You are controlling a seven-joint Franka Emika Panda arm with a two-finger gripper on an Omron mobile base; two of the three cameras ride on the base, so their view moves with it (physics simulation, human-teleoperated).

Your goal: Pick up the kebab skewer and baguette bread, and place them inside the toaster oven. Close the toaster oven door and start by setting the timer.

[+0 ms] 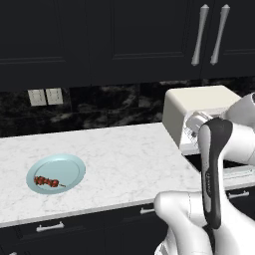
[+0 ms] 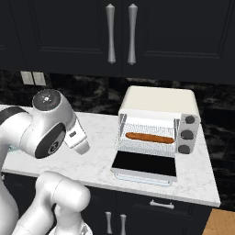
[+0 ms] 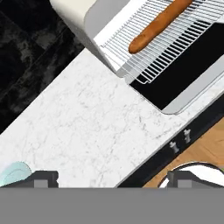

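A baguette [image 2: 150, 137] lies on the rack inside the open oven [image 2: 158, 126], whose door [image 2: 146, 165] hangs flat. The skewer [image 1: 48, 182] sits on a plate [image 1: 69, 167], well apart to the left. The claw [image 3: 111, 179] is spread and empty above bare counter [image 3: 87, 127]. Risk: the thin skewer may slip or roll off when pinched.

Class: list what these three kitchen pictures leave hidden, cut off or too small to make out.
- Toaster oven, left base view: front and rack hidden behind the arm.
- Baguette bread, hand view: far end cut off by the top edge.
- Knobs, right base view: markings too small to read.
- Light blue plate, hand view: mostly cut off.
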